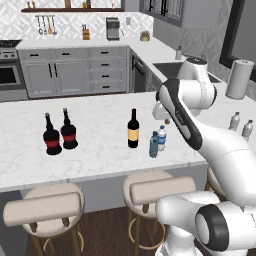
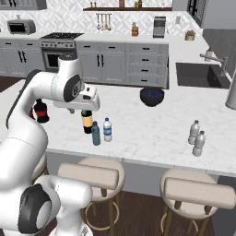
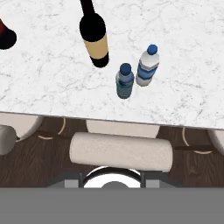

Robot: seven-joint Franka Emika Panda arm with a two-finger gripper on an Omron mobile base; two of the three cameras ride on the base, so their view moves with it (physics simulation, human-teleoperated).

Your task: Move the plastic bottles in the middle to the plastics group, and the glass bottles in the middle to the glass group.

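My jaws' spread cannot be told; they grasp nothing. Slim dark wine bottle [image 3: 94, 37] stands mid-desk; blue-tinted plastic bottle [image 3: 124, 81] just beside it, near the edge. Descend squarely over its cap.

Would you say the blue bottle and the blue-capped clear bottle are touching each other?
Apart. The hand view shows a thin strip of counter between the blue bottle and the blue-capped clear bottle.

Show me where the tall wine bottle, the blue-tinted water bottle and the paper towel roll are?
wine bottle [image 1: 133, 134]: left base view, on its yellow-tan label.
blue-tinted water bottle [image 3: 124, 83]: hand view, on its body.
paper towel roll [image 1: 239, 80]: left base view, on its white side.
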